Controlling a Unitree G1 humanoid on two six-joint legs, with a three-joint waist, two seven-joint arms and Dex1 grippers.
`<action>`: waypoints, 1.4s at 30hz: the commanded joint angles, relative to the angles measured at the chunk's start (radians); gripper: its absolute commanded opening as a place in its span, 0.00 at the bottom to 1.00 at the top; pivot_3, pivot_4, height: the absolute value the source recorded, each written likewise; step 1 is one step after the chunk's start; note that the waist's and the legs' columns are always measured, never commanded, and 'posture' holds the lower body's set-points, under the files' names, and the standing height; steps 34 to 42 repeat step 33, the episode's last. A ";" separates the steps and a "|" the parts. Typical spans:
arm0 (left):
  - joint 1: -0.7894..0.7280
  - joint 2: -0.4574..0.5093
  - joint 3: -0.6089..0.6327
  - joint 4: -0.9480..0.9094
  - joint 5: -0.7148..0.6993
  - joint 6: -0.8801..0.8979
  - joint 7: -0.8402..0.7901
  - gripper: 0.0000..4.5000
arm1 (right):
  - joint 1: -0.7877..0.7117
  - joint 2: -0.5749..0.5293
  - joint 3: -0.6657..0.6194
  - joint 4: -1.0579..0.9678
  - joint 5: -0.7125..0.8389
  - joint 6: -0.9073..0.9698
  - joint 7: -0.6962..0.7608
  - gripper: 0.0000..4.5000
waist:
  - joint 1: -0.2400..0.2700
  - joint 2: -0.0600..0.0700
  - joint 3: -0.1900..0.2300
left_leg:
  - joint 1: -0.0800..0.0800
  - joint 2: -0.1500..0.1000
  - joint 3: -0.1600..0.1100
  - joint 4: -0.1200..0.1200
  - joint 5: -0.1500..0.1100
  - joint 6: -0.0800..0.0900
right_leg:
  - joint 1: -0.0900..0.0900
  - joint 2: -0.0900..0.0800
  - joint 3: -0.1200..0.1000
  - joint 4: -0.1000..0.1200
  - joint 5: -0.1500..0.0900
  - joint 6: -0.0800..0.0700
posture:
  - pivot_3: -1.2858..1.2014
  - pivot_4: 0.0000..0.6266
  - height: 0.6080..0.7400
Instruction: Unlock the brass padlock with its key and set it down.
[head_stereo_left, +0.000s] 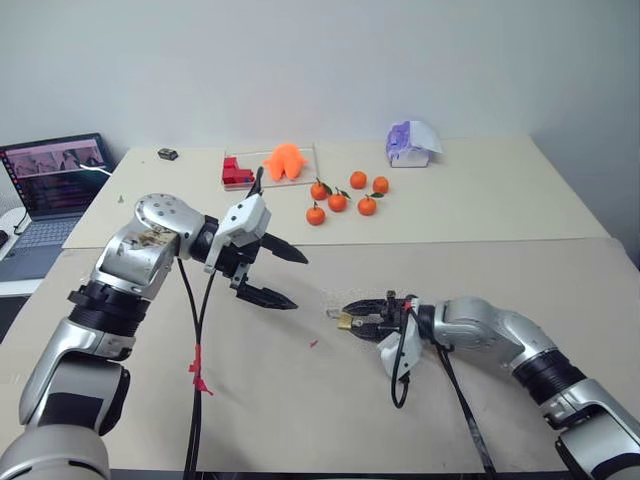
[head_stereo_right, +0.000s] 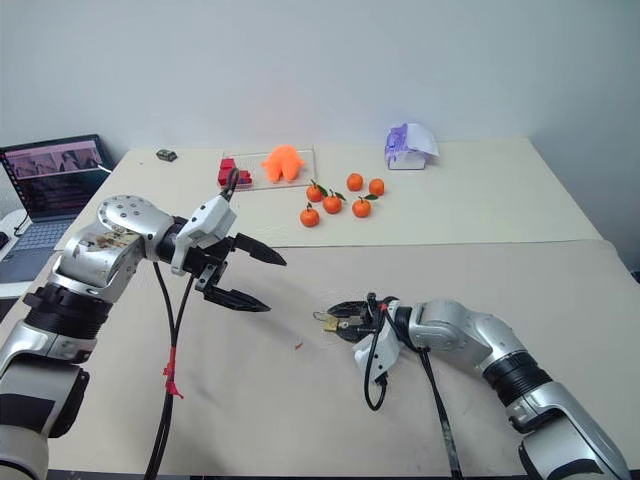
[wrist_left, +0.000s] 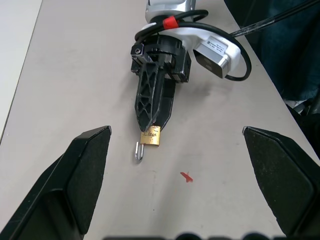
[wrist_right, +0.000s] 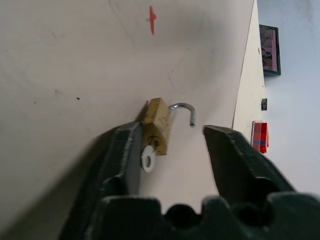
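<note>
Padlock (wrist_right: 156, 126) lies on the bench (head_stereo_left: 500, 250) with its shackle swung open: small, hard, slick metal, probably dense; best pinched across its flat brass sides. Right gripper (wrist_right: 172, 137) stands spread around it, one finger touching; left gripper (head_stereo_left: 283, 277), at its ten o'clock, gapes wide and empty.

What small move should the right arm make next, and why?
Probably draw the right gripper straight back, clear of the brass padlock. The padlock lies on the table with its shackle swung open, and the jaws stand apart, one finger beside it.
</note>
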 joint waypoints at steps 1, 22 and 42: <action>-0.002 -0.008 0.033 0.005 0.007 -0.011 0.003 1.00 | 0.023 -0.062 -0.044 -0.010 0.008 -0.015 0.008 0.94 | 0.002 0.000 0.000 | 0.000 0.000 0.000 0.000 0.000 0.000 | 0.000 0.000 0.000 0.000 0.000 0.000 | 0.52 0.24 0.89; 0.144 -0.033 0.173 -0.110 0.014 -0.055 0.158 1.00 | 0.232 -0.346 -0.485 -0.756 1.473 1.451 0.439 0.99 | 0.000 -0.003 0.006 | -0.001 0.001 -0.002 -0.002 0.000 0.000 | 0.005 0.001 -0.001 0.000 -0.005 0.008 | 0.52 0.24 0.89; 0.188 -0.029 0.252 -0.216 -0.074 0.092 0.272 1.00 | 0.291 -0.289 -0.597 -0.772 1.442 1.544 0.350 0.99 | 0.007 -0.003 0.006 | -0.004 0.001 -0.002 -0.002 -0.002 0.002 | 0.000 -0.001 -0.003 -0.003 -0.006 0.009 | 0.52 0.24 0.89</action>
